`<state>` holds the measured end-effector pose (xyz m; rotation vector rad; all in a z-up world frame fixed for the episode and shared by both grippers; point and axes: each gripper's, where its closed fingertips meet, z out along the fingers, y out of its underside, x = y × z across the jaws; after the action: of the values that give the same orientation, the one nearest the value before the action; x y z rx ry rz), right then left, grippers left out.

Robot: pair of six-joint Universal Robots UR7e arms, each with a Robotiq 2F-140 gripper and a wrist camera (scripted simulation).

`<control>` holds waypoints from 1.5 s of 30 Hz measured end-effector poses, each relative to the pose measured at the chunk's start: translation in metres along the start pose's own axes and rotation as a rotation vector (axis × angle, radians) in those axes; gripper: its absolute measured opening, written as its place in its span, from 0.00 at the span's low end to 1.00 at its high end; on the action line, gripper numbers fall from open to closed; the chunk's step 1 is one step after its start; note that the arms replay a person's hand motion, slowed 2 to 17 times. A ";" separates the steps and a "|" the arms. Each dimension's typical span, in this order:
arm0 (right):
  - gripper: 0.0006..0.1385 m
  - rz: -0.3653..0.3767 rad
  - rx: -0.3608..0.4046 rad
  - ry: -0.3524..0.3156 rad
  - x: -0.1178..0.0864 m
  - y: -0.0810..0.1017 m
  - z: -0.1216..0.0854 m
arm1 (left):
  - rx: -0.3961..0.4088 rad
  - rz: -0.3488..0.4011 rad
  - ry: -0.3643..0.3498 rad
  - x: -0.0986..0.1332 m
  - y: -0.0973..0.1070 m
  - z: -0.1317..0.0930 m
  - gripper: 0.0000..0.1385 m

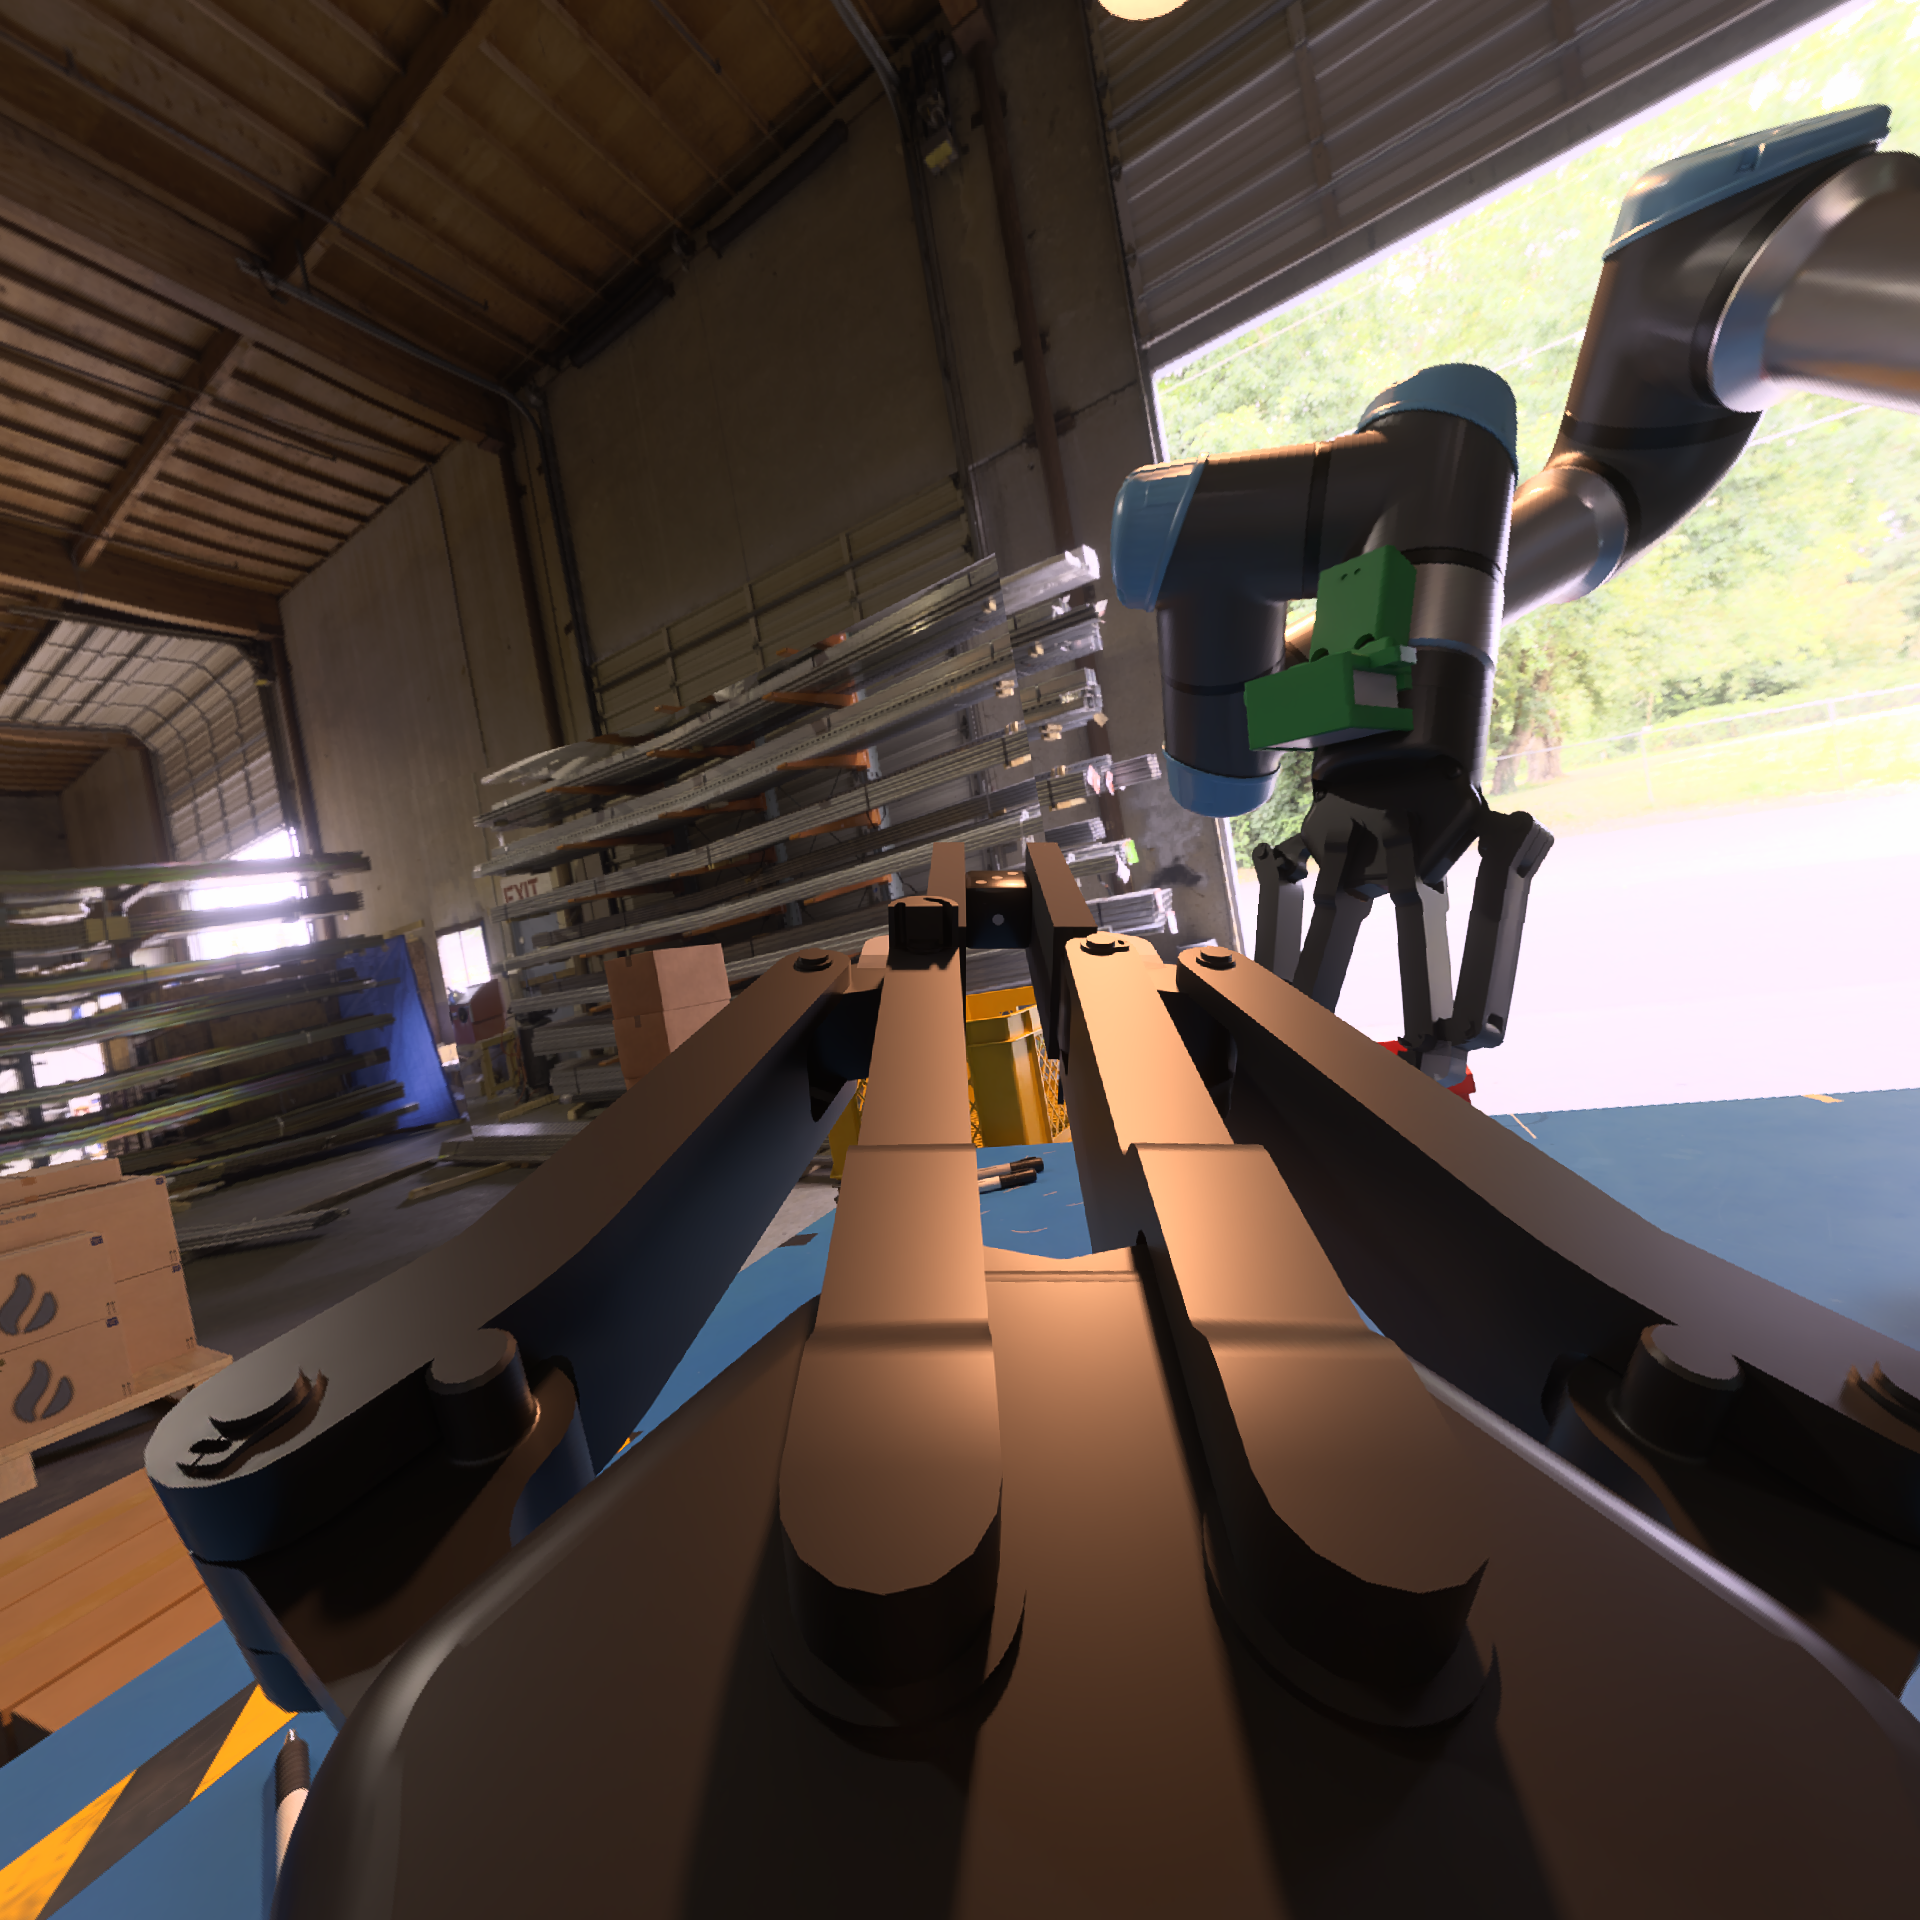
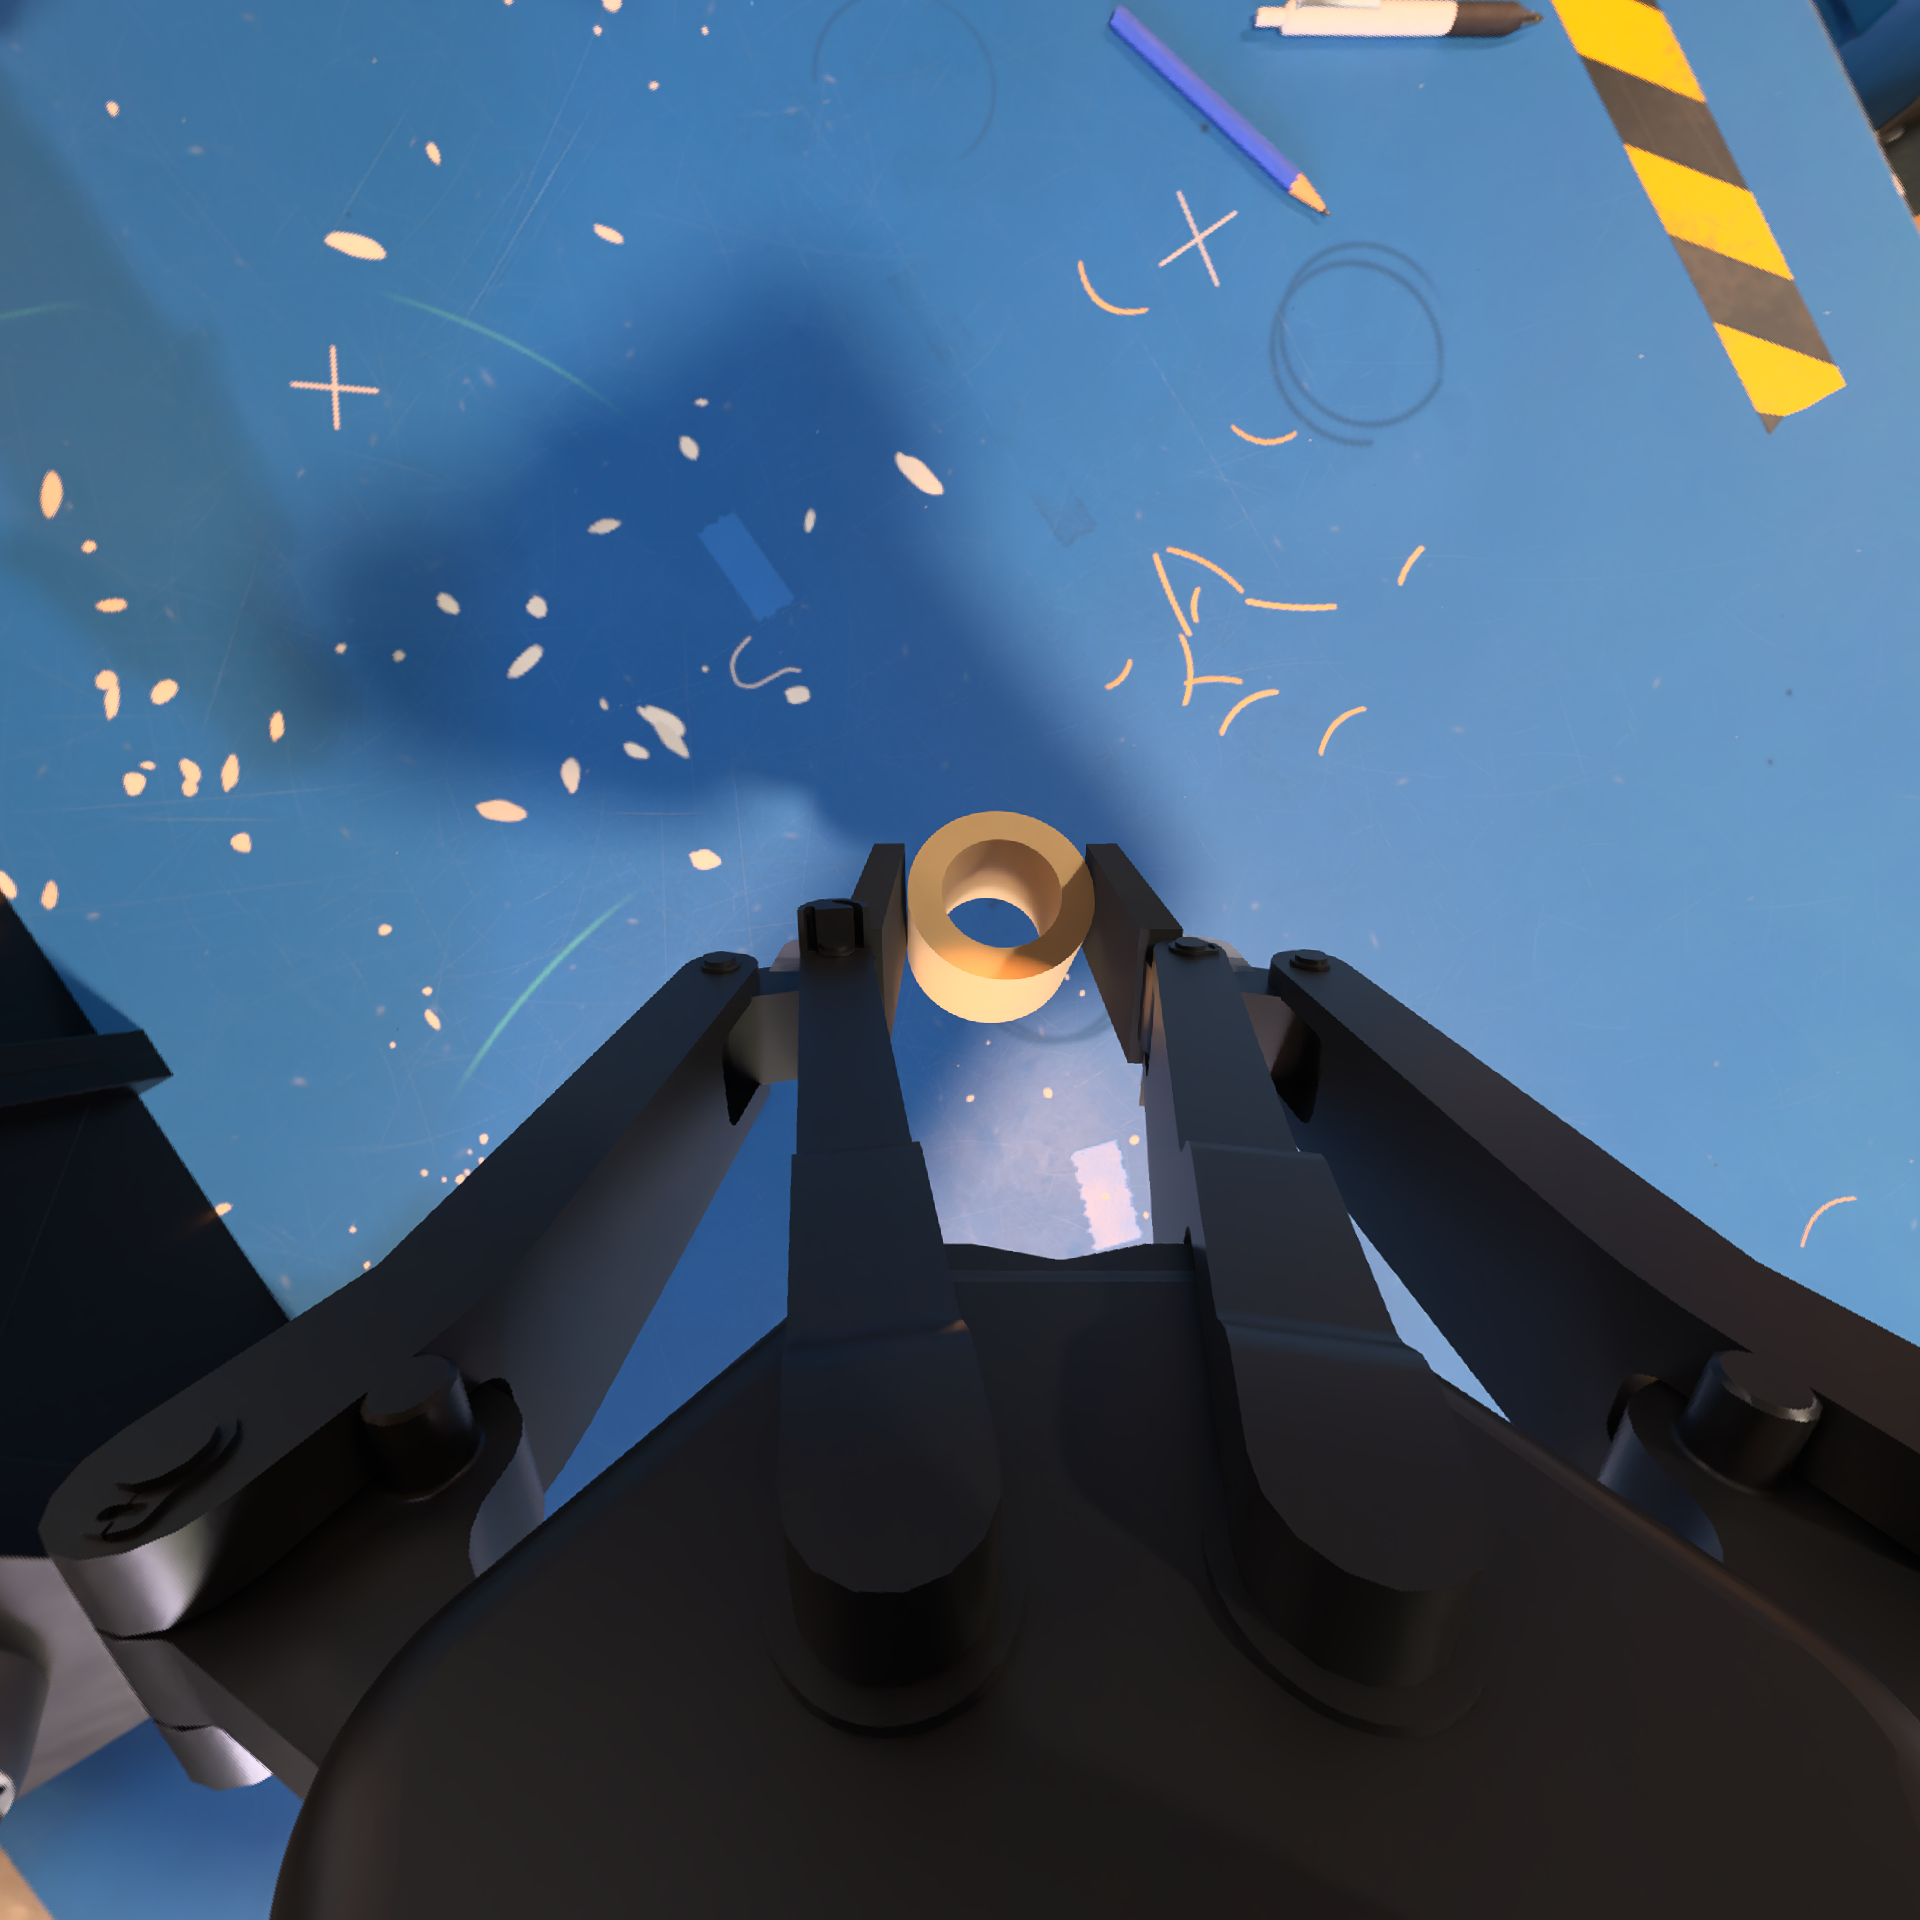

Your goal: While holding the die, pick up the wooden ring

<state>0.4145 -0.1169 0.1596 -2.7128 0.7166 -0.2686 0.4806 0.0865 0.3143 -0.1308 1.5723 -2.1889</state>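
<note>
In the left wrist view my left gripper [image 1: 995,883] is shut on a small dark die [image 1: 997,918] and holds it raised above the blue table [image 1: 1714,1195]. In the right wrist view my right gripper [image 2: 995,854] points down at the table, with both pads against the sides of a light wooden ring [image 2: 987,987]. The ring's hole faces the camera, and a faint round shadow lies on the table just under it. The right arm and gripper [image 1: 1439,1044] also show in the left wrist view, at the right, with the fingertips low over the table.
A blue pencil [image 2: 1216,109], a marker [image 2: 1392,19] and a yellow-black striped tape [image 2: 1714,208] lie at the far right of the table. A dark block [image 2: 62,1143] stands at the left. A yellow crate [image 1: 1003,1081], markers [image 1: 1008,1174] and a red object [image 1: 1460,1083] sit ahead.
</note>
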 end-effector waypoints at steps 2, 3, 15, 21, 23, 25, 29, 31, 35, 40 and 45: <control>0.33 -0.020 -0.020 -0.011 -0.001 -0.001 -0.001 | 0.000 0.000 0.000 0.000 0.000 0.000 0.11; 0.33 -0.030 -0.030 -0.017 -0.002 -0.002 -0.001 | 0.001 0.001 -0.001 0.000 0.000 0.000 0.11; 0.33 -0.148 -0.152 -0.091 -0.012 -0.012 -0.003 | 0.002 0.005 -0.002 0.000 -0.002 -0.001 0.11; 0.33 -0.200 -0.203 -0.123 -0.017 -0.019 -0.002 | 0.003 0.008 -0.002 0.000 -0.003 -0.001 0.11; 0.33 -0.216 -0.220 -0.131 -0.018 -0.021 -0.001 | 0.004 0.008 -0.002 0.000 -0.003 -0.001 0.11; 0.33 -0.233 -0.237 -0.137 -0.019 -0.023 -0.001 | 0.005 0.009 -0.002 0.000 -0.004 -0.002 0.11; 0.33 -0.265 -0.267 -0.147 -0.021 -0.028 0.001 | 0.006 0.012 -0.003 0.000 -0.005 -0.002 0.11; 0.33 -0.280 -0.279 -0.150 -0.022 -0.031 0.002 | 0.006 0.013 -0.004 0.000 -0.005 -0.002 0.11; 0.33 -0.301 -0.298 -0.156 -0.024 -0.037 0.004 | 0.007 0.016 -0.006 -0.001 -0.006 -0.003 0.11; 0.33 -0.324 -0.315 -0.164 -0.025 -0.043 0.006 | 0.008 0.019 -0.008 -0.002 -0.007 -0.005 0.11; 0.33 -0.341 -0.323 -0.173 -0.026 -0.048 0.008 | 0.013 0.019 -0.013 -0.004 -0.009 -0.006 0.11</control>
<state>0.4157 -0.0619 0.1662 -3.1115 0.2622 0.0103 0.4793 0.0960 0.3208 -0.1250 1.5456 -2.1789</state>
